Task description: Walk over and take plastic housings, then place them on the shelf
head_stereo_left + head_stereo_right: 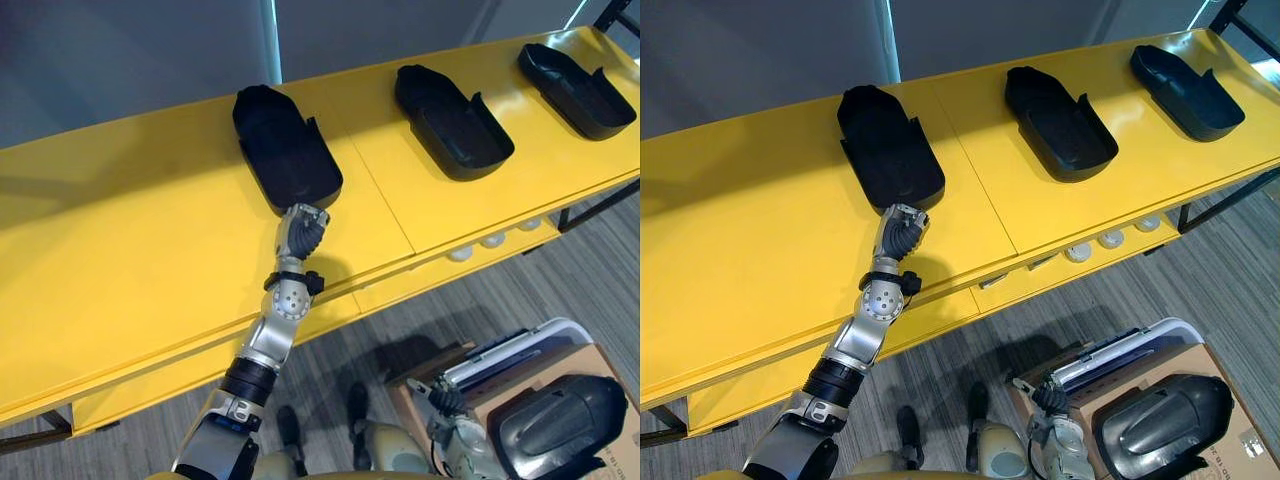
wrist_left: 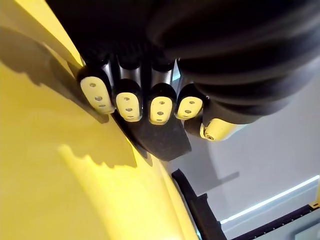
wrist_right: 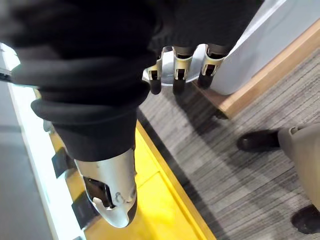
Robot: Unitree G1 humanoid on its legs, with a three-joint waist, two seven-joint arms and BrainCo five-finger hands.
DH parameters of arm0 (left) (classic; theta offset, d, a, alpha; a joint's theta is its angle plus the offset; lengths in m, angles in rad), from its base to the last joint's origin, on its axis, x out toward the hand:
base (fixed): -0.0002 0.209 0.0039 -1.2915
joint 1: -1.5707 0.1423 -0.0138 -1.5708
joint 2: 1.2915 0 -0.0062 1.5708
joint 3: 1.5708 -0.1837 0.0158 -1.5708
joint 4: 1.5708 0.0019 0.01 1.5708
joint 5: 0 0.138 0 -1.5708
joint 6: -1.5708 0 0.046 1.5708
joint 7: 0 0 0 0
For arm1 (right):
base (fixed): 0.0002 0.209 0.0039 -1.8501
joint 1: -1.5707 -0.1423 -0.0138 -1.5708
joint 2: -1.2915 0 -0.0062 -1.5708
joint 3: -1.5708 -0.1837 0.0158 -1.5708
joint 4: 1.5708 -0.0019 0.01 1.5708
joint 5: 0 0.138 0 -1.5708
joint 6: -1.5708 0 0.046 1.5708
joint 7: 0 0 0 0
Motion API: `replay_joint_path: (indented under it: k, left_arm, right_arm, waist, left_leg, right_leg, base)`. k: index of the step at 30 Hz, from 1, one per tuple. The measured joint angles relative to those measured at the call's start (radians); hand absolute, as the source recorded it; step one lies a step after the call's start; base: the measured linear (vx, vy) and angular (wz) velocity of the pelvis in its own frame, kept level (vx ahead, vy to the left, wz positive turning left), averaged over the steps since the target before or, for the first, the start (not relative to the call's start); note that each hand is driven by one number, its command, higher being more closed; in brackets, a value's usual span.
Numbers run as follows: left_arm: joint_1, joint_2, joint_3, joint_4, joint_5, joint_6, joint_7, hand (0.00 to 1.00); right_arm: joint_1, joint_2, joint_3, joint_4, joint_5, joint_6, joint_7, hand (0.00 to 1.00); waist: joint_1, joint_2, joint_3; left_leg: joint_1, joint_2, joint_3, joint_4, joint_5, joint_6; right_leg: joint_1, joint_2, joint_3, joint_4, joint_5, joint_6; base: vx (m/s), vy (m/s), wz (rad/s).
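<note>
Left wrist view, left hand (image 2: 128, 100): fingers are curling over the housing (image 1: 285, 150) at its near rim.
Right hand (image 3: 182, 64): is hanging with fingers relaxed, holding nothing.

Fig. On the shelf (image 1: 120, 250), one row: left housing (image 1: 285, 150), middle housing (image 1: 452, 122), right housing (image 1: 575, 90). My left robot hand (image 1: 302, 232) is at the left housing's near end. Before the shelf, rightward, a fourth housing (image 1: 1160, 420) lies in a box (image 1: 1245, 445).

My right hand (image 3: 180, 65) hanging over grey carpeted floor (image 3: 225, 165), fingers (image 3: 208, 70) loose and holding nothing, yellow shelf (image 3: 150, 200) edge beside my thumb, tan-edged pale panel (image 3: 265, 50) past the fingertips
</note>
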Motion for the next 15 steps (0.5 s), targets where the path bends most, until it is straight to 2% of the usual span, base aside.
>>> replay_joint_path:
  k: [3,6,7,8,11,13,14,15]
  left_arm:
    - [0.008,0.000,-0.001,-0.021,-0.028,0.000,-0.003,1.00]
    - [0.056,0.004,-0.002,-0.156,-0.063,-0.009,-0.014,1.00]
    - [0.093,0.016,-0.003,-0.249,-0.091,-0.028,-0.029,1.00]
    - [0.101,0.019,-0.005,-0.270,-0.096,-0.033,-0.032,1.00]
    - [0.180,0.053,0.005,-0.498,-0.163,-0.097,-0.068,1.00]
    - [0.246,0.080,0.059,-0.639,-0.220,-0.150,-0.070,1.00]
    - [0.265,0.080,0.085,-0.673,-0.236,-0.161,-0.069,1.00]
    - [0.300,0.082,0.150,-0.731,-0.255,-0.180,-0.066,1.00]
  right_arm:
    - [0.000,-0.001,-0.011,0.000,0.000,0.000,-0.001,0.00]
    - [0.001,-0.003,-0.012,0.003,0.000,0.000,0.000,0.00]
    - [0.007,-0.005,-0.012,0.005,0.000,0.001,0.000,0.00]
    - [0.009,-0.006,-0.012,0.005,0.000,0.001,0.001,0.00]
    - [0.021,-0.018,-0.011,0.010,0.000,0.001,0.003,0.00]
    - [0.024,-0.033,-0.010,0.043,-0.002,0.001,0.006,0.00]
    - [0.025,-0.035,-0.010,0.050,-0.002,0.002,0.007,0.00]
    - [0.025,-0.036,-0.009,0.055,-0.002,0.002,0.008,0.00]
  waist:
    - [0.001,0.000,0.000]
    - [0.002,0.000,0.000]
    - [0.003,0.001,0.000]
    - [0.003,0.001,0.000]
    - [0.009,0.003,-0.001]
    - [0.029,0.007,-0.003]
    - [0.030,0.009,-0.004]
    - [0.034,0.010,-0.005]
  left_leg:
    - [0.000,-0.001,-0.006,0.000,0.002,0.003]
    - [0.005,-0.002,-0.011,0.001,0.003,0.003]
    - [0.015,-0.002,-0.016,0.001,0.003,0.003]
    - [0.017,-0.002,-0.018,0.001,0.003,0.003]
    - [0.023,-0.005,-0.044,0.001,0.003,0.003]
    - [0.037,-0.010,-0.060,0.004,0.003,0.003]
    - [0.040,-0.011,-0.067,0.005,0.003,0.003]
    - [0.045,-0.012,-0.080,0.004,0.003,0.003]
  right_leg:
    - [0.003,-0.001,-0.004,0.000,0.000,0.000]
    - [0.010,-0.003,-0.007,0.000,0.000,0.000]
    - [0.025,-0.003,-0.012,-0.003,0.000,0.000]
    - [0.028,-0.004,-0.013,-0.003,0.000,0.000]
    - [0.044,-0.009,-0.033,-0.005,-0.002,0.001]
    - [0.075,-0.015,-0.047,-0.018,-0.004,0.003]
    - [0.082,-0.016,-0.054,-0.018,-0.005,0.004]
    - [0.094,-0.019,-0.065,-0.018,-0.009,0.005]
  base:
    - [0.02,0.001,0.06]
    - [0.02,0.008,0.06]
    - [0.03,0.010,0.10]
    - [0.02,0.011,0.19]
    - [0.01,0.014,0.23]
    - [0.00,0.020,0.21]
    - [0.00,0.014,0.32]
    - [-0.01,0.005,0.31]
